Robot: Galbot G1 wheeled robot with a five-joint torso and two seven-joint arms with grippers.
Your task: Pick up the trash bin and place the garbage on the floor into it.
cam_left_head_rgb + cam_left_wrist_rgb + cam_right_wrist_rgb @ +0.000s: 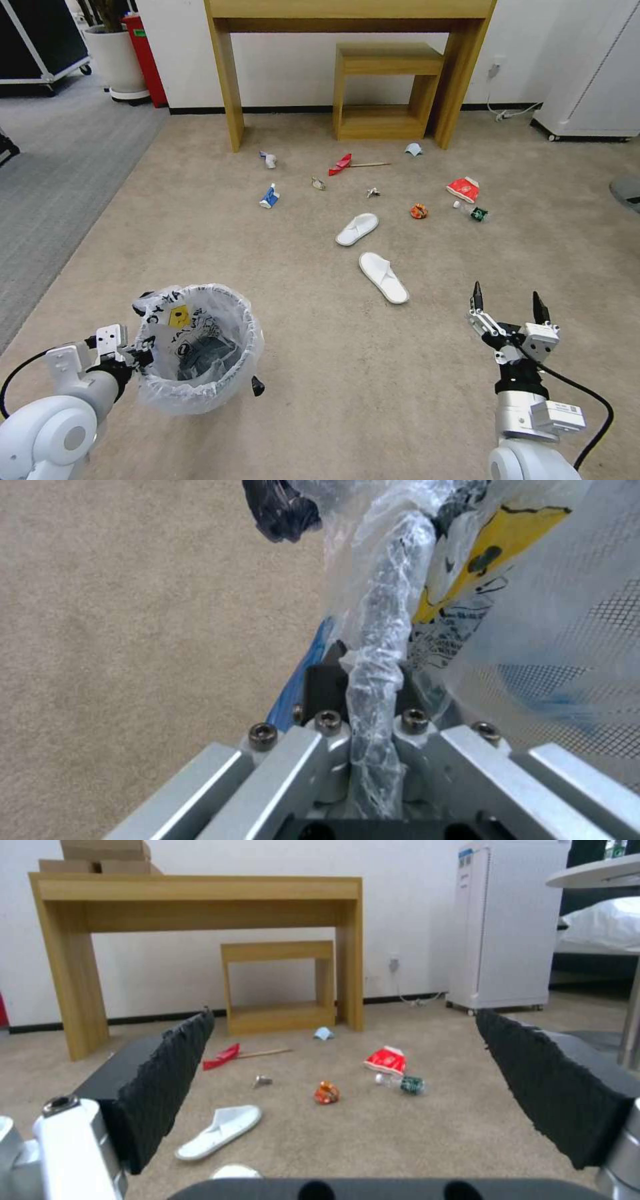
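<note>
The trash bin (200, 347), black with a crinkly lettered bag, sits at lower left on the floor (300, 400). My left gripper (139, 357) is shut on its bag-wrapped rim (377, 645), which runs between the fingers. My right gripper (508, 303) hovers open and empty at lower right, fingertips (167, 1075) wide apart. Garbage lies ahead: two white slippers (357, 229) (383, 277), a blue-white carton (269, 197), a red wrapper (340, 165) beside a wooden stick (370, 164), another red wrapper (463, 189), an orange packet (419, 211), a clear bottle (471, 211) and a pale blue mask (413, 149).
A wooden desk (230, 100) with a small wooden shelf (387, 87) under it stands against the far wall. A white wheeled cabinet (593, 80) is at the right, a red bin (143, 60) and white planter (120, 63) at the far left. Grey ribbed carpet (53, 167) borders the left.
</note>
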